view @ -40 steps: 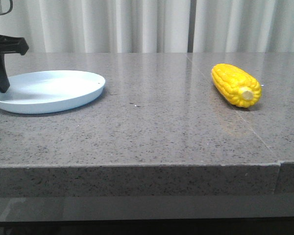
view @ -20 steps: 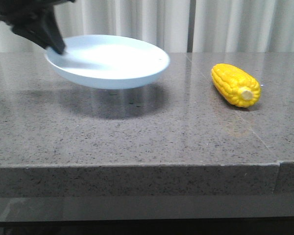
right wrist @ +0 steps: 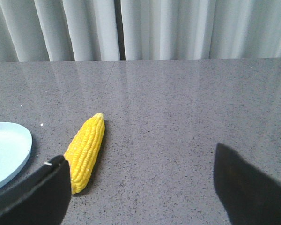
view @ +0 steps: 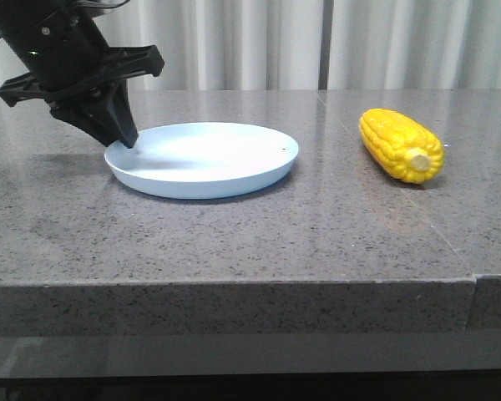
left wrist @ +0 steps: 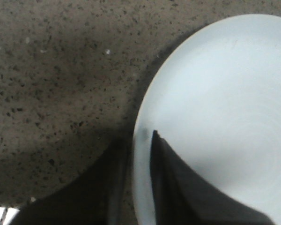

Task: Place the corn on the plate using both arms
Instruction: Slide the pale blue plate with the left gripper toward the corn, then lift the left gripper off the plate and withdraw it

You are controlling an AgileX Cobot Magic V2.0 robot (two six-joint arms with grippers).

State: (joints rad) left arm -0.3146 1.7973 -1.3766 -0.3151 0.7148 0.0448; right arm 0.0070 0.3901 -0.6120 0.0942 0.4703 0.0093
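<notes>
Currently: plate [view: 204,159] flat on table [view: 234,234], left of centre, its left rim being released by my left gripper [view: 125,138]. Corn [view: 401,144] lies well right, untouched. Right gripper [right wrist: 140,187] spread apart, empty. Outstanding: grasping corn, moving it onto plate.

A grey speckled stone table [view: 234,242] carries everything, its polished top giving faint reflections and its thick front edge showing a seam near the right end; a thin joint line also runs across the top on the right side. The plate [view: 225,167] rests flat on the table left of the middle, casting a dark shadow on the stone to its left; the corn [view: 399,144] lies on its side well apart to the right, its pale stub end turned toward the front edge.
</notes>
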